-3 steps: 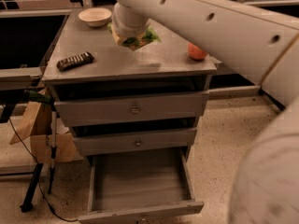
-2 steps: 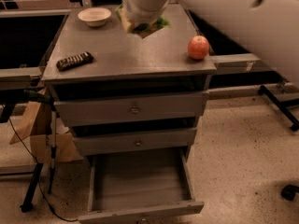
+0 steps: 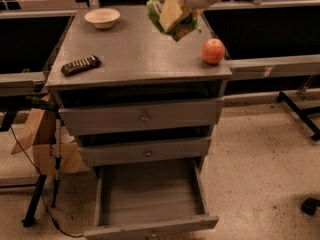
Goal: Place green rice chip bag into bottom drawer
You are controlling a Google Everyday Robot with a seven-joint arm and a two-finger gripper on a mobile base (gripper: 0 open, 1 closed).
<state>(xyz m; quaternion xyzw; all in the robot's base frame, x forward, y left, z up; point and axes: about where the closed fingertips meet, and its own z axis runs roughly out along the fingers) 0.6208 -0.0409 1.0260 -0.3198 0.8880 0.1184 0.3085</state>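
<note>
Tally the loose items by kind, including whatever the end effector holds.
green rice chip bag: 1, gripped by the end effector in the air above the cabinet top, rear right
white bowl: 1
dark wrapped bar: 1
apple: 1
Total: 4

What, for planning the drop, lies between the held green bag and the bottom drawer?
Camera view: the gripper holds the green rice chip bag above the cabinet top; that top and two upper drawers lie between bag and bottom drawer.
</note>
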